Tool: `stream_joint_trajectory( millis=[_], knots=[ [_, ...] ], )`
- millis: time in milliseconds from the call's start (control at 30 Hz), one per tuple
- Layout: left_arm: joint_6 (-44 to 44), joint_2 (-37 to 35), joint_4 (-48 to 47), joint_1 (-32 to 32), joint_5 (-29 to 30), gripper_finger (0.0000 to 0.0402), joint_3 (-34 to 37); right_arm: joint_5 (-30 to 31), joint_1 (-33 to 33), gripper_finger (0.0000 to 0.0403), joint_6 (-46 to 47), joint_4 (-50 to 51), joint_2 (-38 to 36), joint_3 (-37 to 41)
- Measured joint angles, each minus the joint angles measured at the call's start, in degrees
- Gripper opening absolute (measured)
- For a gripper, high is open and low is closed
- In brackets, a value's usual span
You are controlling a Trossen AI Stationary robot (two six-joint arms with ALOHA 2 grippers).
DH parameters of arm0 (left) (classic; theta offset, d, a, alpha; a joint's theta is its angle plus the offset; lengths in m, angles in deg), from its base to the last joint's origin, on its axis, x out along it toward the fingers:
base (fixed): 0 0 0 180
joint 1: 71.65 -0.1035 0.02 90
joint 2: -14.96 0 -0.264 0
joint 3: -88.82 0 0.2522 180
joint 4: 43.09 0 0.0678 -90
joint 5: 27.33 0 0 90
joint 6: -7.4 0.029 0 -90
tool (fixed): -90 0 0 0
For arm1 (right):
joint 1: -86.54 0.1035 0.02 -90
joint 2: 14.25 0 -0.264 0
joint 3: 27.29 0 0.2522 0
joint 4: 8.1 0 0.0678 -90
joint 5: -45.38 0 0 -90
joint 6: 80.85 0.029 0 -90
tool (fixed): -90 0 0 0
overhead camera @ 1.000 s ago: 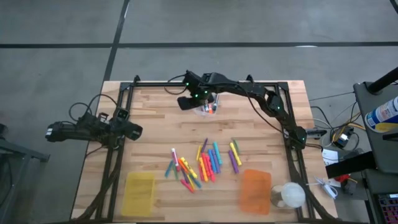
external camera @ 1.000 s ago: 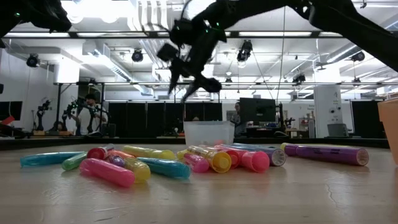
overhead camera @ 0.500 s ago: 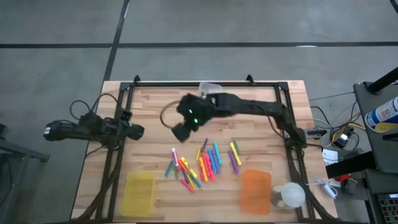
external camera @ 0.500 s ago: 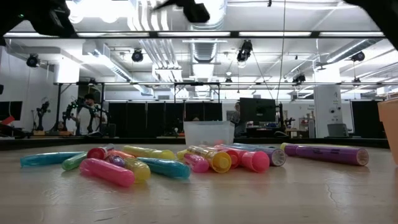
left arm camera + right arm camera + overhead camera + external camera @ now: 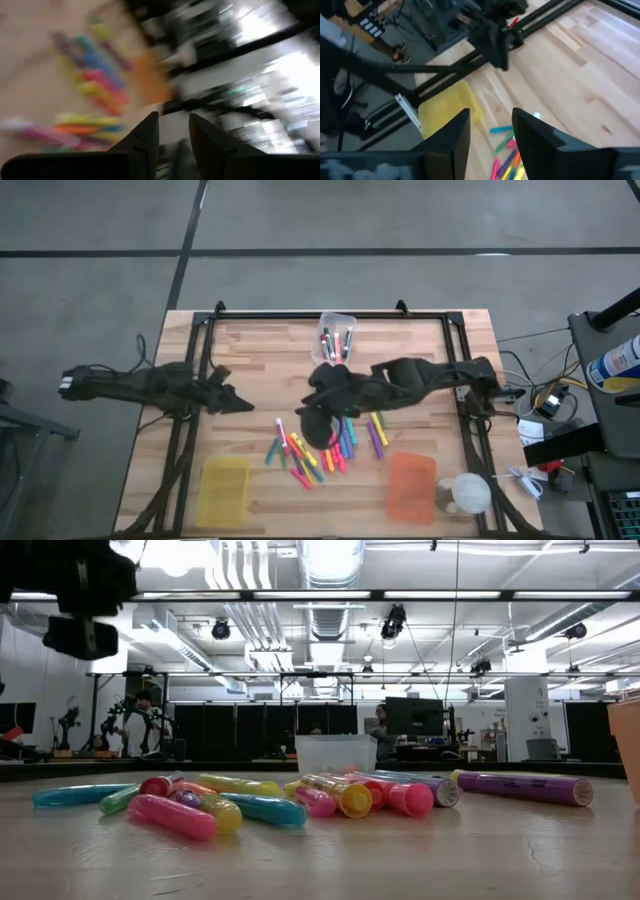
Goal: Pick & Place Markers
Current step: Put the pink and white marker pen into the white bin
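Pale wooden plank counter (image 5: 260, 360) framed by a black metal rail, seen from above. The right arm reaches across the middle, its right hand (image 5: 318, 423) poised over the heap of short coloured plastic markers (image 5: 325, 445); its fingers stand apart with nothing between them. The left arm lies along the counter's left edge, its left hand (image 5: 238, 404) pointing toward the heap, fingers slightly apart and empty. At the near edge sit a rectangular yellow plastic bin (image 5: 224, 490) and a rectangular orange plastic bin (image 5: 411, 487), both apparently empty. At the far edge, a small clear plastic tub (image 5: 337, 340) already holds a few markers. Judged progress: early, since most markers remain loose on the counter between the arms.
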Motion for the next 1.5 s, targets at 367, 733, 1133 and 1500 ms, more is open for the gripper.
stream_joint_trajectory(
  millis=[367,733,1133,1500],
  knots=[
    [31.32,21.52,-17.87,0.22,-0.69,0.0101,-16.35,-0.57,4.61,0.0137,-0.5,2.03,-2.02,0.07],
    [69.42,43.27,-30.83,2.98,9.2,0.0101,-31.46,-0.68,8.38,0.0127,-0.97,1.92,-2.68,0.07],
    [83.72,55.55,-28.44,8.1,13.3,0.0101,-32.53,0.1,11.91,0.0116,0.7,1.82,-3.71,0.07],
    [90.55,64.08,-26.25,8.24,14.55,0.0101,-32.46,4.0,13.66,0.0102,2.12,1.5,-4.49,0.07]
  ],
)
